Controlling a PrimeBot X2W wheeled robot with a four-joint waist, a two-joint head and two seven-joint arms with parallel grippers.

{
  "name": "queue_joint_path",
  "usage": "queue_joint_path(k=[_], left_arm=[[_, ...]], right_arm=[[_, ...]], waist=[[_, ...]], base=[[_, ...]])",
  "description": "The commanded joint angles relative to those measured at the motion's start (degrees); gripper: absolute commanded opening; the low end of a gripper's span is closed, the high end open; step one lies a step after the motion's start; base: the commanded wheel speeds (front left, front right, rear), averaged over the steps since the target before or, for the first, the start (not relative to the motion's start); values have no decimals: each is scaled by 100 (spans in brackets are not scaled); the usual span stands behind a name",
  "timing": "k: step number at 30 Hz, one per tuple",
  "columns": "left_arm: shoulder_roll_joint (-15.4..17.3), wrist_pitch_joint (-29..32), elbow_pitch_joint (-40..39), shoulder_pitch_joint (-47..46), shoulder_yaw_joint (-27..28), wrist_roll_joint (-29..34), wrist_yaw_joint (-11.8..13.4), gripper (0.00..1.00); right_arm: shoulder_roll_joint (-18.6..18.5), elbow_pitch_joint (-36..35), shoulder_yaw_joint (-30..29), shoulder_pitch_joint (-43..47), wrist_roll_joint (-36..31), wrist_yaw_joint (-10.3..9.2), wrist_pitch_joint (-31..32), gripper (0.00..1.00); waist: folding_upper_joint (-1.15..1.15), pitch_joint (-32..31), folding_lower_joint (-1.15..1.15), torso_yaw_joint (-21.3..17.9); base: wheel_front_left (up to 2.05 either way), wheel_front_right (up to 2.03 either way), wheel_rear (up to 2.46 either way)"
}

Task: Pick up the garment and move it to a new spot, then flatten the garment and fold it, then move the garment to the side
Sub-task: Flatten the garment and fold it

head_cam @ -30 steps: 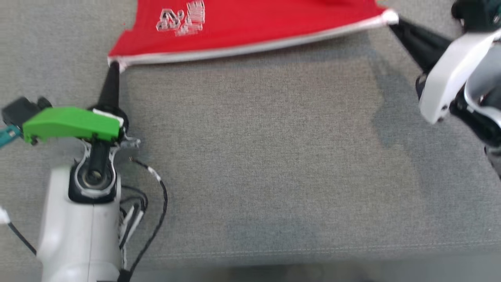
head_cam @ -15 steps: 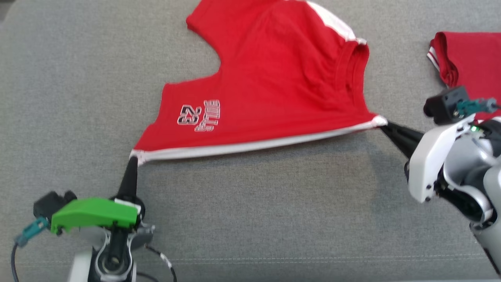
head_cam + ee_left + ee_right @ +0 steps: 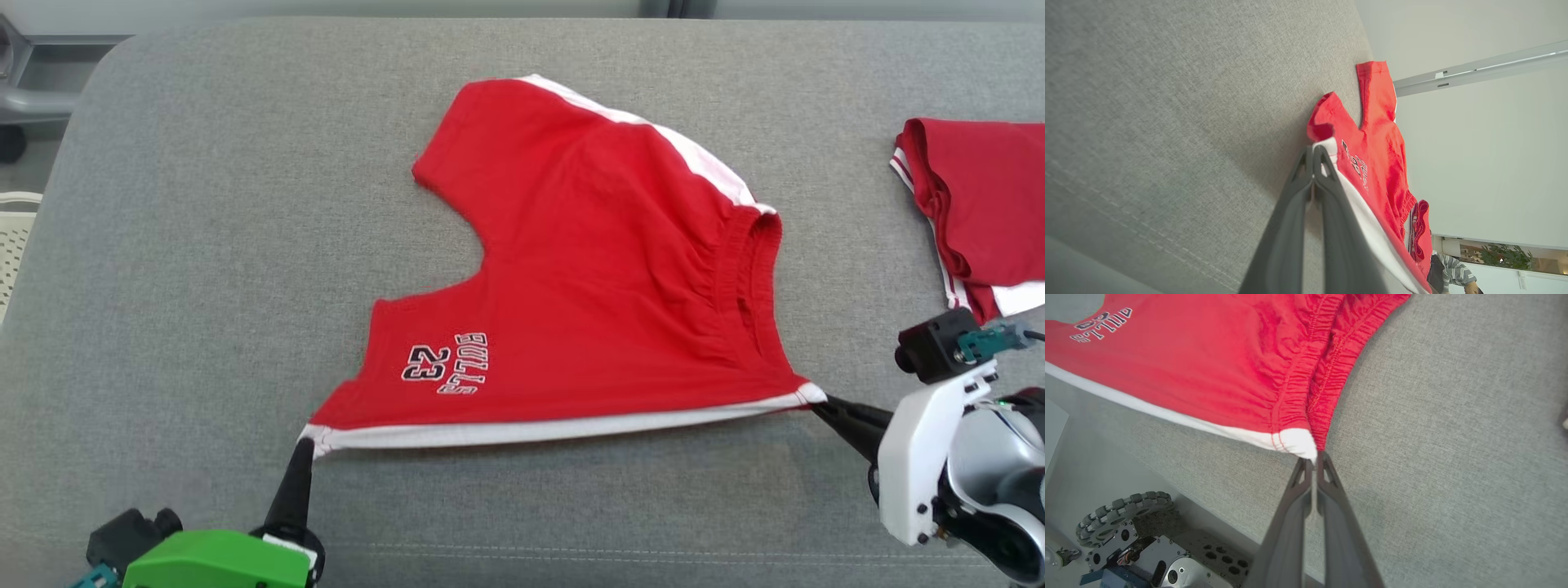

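The garment [image 3: 596,269] is a pair of red shorts with white side stripes and a "BULLS 23" print, spread on the grey sofa cushion [image 3: 204,245]. Its near white-striped edge is stretched taut between my two grippers. My left gripper [image 3: 304,445] is shut on the hem corner at the lower left, seen close in the left wrist view [image 3: 1314,152]. My right gripper [image 3: 819,399] is shut on the waistband corner at the lower right; the right wrist view shows the elastic waistband [image 3: 1310,375] bunched at its tips [image 3: 1314,456].
A second folded red garment [image 3: 980,220] lies at the cushion's right edge. The cushion's front seam [image 3: 571,551] runs just ahead of my arms. In the right wrist view my wheeled base [image 3: 1122,526] shows below the cushion edge. A white basket [image 3: 10,237] is at far left.
The head camera has tilted up, so the whole scene has slid down the frame. Both grippers still hold the same corners with the edge taut between them.
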Motion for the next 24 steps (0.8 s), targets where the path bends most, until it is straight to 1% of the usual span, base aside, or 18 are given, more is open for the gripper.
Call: queue_joint_path(k=[1,3,4,7,11,13,14,15,17,24], left_arm=[[107,-4,-192,183,48,67,95,0],[135,15,-403,283,56,87,169,0],[321,138,-939,276,132,157,385,0],[421,200,-1077,-3,153,222,417,0],[535,361,-1051,-632,-24,404,444,0],[620,449,-910,-1093,-135,523,461,0],[620,449,-910,-1093,-135,523,461,0],[717,516,-797,-1335,-223,665,459,0],[765,503,-532,-1865,-351,888,423,0],[587,286,694,-3635,-574,1288,250,0]], right_arm=[[-62,-146,-180,241,54,-19,151,0],[-21,-309,-297,421,83,-19,301,0],[168,-731,-442,776,252,-17,725,0],[283,-877,-467,652,290,-17,597,0],[459,-948,-448,385,444,-15,288,0],[550,-903,-466,208,501,-14,119,0],[550,-903,-466,208,501,-14,119,0],[583,-880,-459,101,518,-13,36,0],[672,-826,-448,-121,574,-12,-119,0],[837,-411,-295,-1006,459,-11,-630,0]], waist=[[0,4,1,12],[0,36,1,5],[0,171,1,-81],[0,228,1,-127],[0,333,1,-155],[0,423,1,-168],[0,423,1,-168],[0,481,1,-181],[0,613,1,-209],[0,1152,1,-363]], base=[[0,0,0],[0,0,0],[0,0,0],[0,0,0],[0,0,0],[0,0,0],[0,0,0],[0,0,0],[0,0,0],[0,0,0]])
